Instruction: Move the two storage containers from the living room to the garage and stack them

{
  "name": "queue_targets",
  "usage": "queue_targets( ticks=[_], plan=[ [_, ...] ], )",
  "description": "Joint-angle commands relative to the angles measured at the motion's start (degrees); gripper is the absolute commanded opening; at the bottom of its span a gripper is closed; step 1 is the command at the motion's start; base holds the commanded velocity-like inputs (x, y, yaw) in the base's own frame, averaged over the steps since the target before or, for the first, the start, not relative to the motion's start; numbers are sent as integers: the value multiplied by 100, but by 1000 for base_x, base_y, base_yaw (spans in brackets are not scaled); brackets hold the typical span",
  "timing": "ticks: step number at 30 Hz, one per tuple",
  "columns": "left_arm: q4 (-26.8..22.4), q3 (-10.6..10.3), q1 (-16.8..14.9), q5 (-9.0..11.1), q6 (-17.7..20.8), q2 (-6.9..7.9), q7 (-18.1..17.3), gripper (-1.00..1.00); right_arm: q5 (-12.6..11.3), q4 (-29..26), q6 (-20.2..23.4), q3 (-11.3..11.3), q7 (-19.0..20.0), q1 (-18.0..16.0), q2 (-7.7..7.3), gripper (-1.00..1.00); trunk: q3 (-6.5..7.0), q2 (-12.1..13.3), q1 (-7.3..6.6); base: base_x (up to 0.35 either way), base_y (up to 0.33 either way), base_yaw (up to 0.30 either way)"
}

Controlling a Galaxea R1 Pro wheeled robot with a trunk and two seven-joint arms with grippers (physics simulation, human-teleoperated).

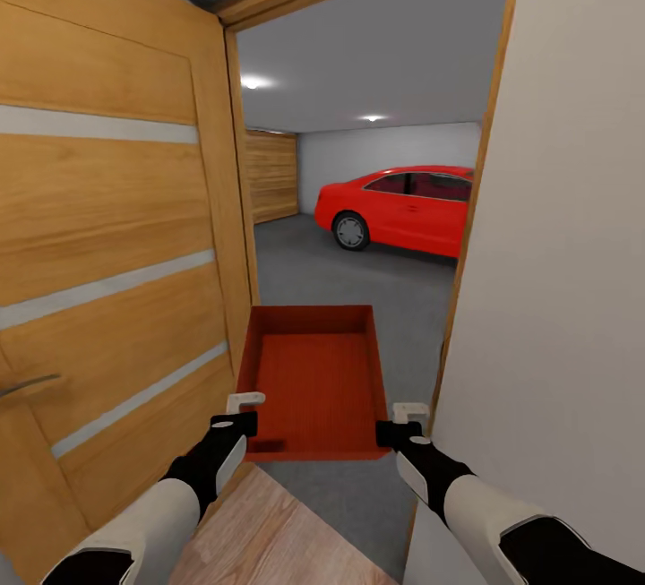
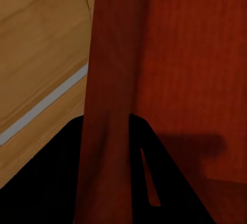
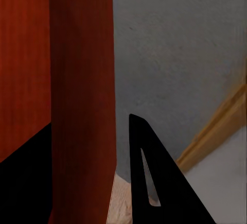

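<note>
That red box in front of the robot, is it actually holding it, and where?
Yes. The storage container is carried by both arms: the left gripper clamps its left side wall near the corner closest to the robot, the right gripper its right side wall.

A red-orange container wall (image 3: pixel 82 95) runs lengthwise between the right gripper's (image 3: pixel 98 183) two dark fingers (image 3: pixel 154 183), one on each face of it, gripping it. On one side of the wall lies the container's red inside. On the other lies the grey concrete floor (image 3: pixel 175 54), with a wooden door frame (image 3: pixel 216 131) slanting across it, a pale wall (image 3: pixel 226 183) beyond, and light wood planks (image 3: pixel 121 203) near the fingers.
</note>
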Motion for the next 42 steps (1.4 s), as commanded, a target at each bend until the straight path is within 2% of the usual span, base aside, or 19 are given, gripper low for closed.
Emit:
queue_targets(
  ticks=[1,8,20,32,42],
  plan=[
    [-32,158,-3,-129,47,9,267,-100,-51,13,-28,-186,-145,-1,-114,-100,-2,-5,4,186,168,-1],
    [-31,158,-3,-129,46,9,267,-100,-51,13,-23,-186,-145,-1,-115,-100,-2,-5,4,186,168,-26],
    [-28,158,-3,-129,47,9,267,-100,-51,12,-26,-186,-145,-1,-114,-100,-2,-5,4,186,167,-196],
    [-29,158,-3,-129,47,9,267,-100,-51,13,-23,-186,-137,-1,-114,-100,-2,-5,4,186,166,-25],
    [-28,158,-3,-129,47,9,267,-100,-51,14,-19,-186,-140,-1,-114,-100,-2,-5,4,186,166,-223]
  ],
)
